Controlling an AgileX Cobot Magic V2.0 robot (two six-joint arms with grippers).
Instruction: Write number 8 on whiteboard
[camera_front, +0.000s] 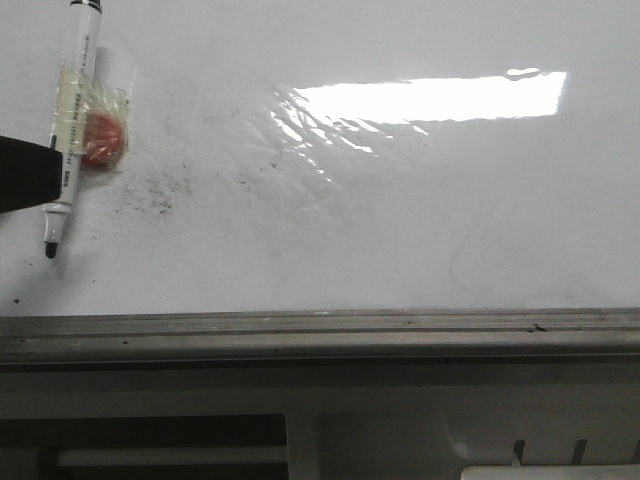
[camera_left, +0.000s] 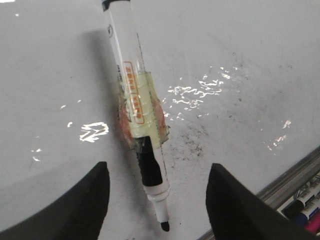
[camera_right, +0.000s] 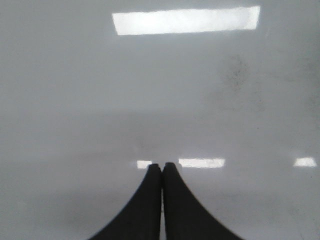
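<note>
The whiteboard (camera_front: 400, 200) is glossy white with faint grey smudges and glare; no number 8 shows on it. A white uncapped marker (camera_front: 68, 130) lies on the board at the far left, black tip toward the rail, with yellowish tape and a red lump (camera_front: 103, 138) stuck to its middle. In the left wrist view my left gripper (camera_left: 158, 168) is open, its fingers apart on either side of the marker (camera_left: 135, 100) near its tip, not touching it. One finger (camera_front: 25, 175) shows in the front view. My right gripper (camera_right: 162, 165) is shut and empty over bare whiteboard (camera_right: 225, 100).
A grey metal rail (camera_front: 320, 335) edges the board's near side. Several spare markers (camera_left: 300, 205) lie below the rail (camera_left: 285, 182) in the left wrist view. Dark smudge specks (camera_front: 160, 195) sit right of the marker.
</note>
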